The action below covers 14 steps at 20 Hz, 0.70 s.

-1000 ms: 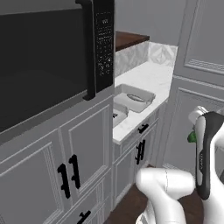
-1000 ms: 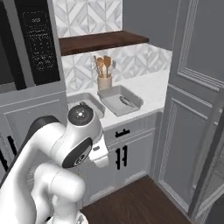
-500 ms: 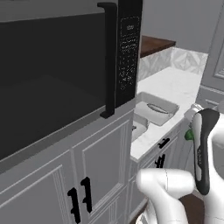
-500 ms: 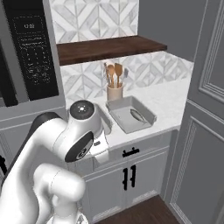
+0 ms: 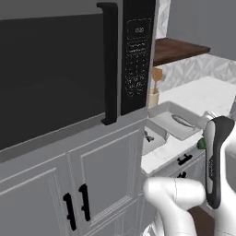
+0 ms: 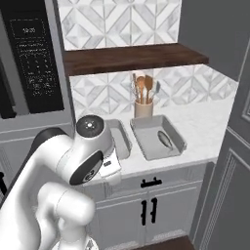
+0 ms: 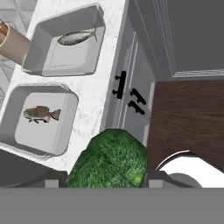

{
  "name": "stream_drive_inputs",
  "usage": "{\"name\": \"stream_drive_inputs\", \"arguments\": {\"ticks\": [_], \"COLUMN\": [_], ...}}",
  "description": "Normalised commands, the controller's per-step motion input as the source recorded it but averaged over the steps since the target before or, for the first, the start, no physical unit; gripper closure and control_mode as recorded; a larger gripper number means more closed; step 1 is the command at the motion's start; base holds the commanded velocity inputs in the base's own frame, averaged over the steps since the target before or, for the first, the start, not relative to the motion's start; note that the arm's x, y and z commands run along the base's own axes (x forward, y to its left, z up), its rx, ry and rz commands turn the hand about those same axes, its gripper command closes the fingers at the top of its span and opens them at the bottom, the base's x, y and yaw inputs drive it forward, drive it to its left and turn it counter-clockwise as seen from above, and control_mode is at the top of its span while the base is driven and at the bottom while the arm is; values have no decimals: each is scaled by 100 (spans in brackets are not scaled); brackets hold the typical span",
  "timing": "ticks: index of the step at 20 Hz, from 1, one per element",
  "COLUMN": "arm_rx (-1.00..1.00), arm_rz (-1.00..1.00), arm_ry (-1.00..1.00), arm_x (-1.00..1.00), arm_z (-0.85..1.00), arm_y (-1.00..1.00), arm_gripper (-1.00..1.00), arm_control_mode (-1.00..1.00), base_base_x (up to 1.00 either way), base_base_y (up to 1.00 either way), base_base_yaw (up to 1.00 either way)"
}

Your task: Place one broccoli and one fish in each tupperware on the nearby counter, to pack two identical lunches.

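Note:
Two pale-grey tupperware trays sit side by side on the white marble counter (image 7: 94,94). One tupperware (image 7: 57,57) holds a slim grey fish (image 7: 76,37); the other tupperware (image 7: 39,135) holds a browner fish (image 7: 41,113). My gripper (image 7: 108,177) is shut on a bright-green broccoli (image 7: 109,159), held off the counter's front edge above the cabinet doors. In the left base view a bit of the broccoli (image 5: 201,144) peeks out beside my forearm, near the closer tupperware (image 5: 171,130). In the right base view one tupperware (image 6: 151,149) with its fish (image 6: 164,139) is plain; my arm partly hides the other (image 6: 121,141).
A tan utensil crock (image 6: 143,108) stands behind the trays under a dark wooden shelf (image 6: 132,56). A black microwave (image 5: 69,69) looms on the left. Grey cabinets with black handles (image 7: 120,85) are below; dark wood floor (image 7: 188,118) lies beside them.
The whole scene has shifted in both base views: the base has driven, bringing the counter and trays nearer. The broccoli stays in my gripper.

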Motion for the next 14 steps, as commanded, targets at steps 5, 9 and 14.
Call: {"name": "stream_drive_inputs", "arguments": {"ticks": [5,9,14], "arm_rx": [0,0,0], "arm_rz": [0,0,0], "arm_ry": [0,0,0], "arm_x": [0,0,0], "arm_z": [0,0,0], "arm_y": [0,0,0], "arm_gripper": [100,100,100], "arm_control_mode": [100,100,100], "base_base_x": [19,18,29], "base_base_y": [-72,-51,-37], "base_base_yaw": [58,44,41]}}
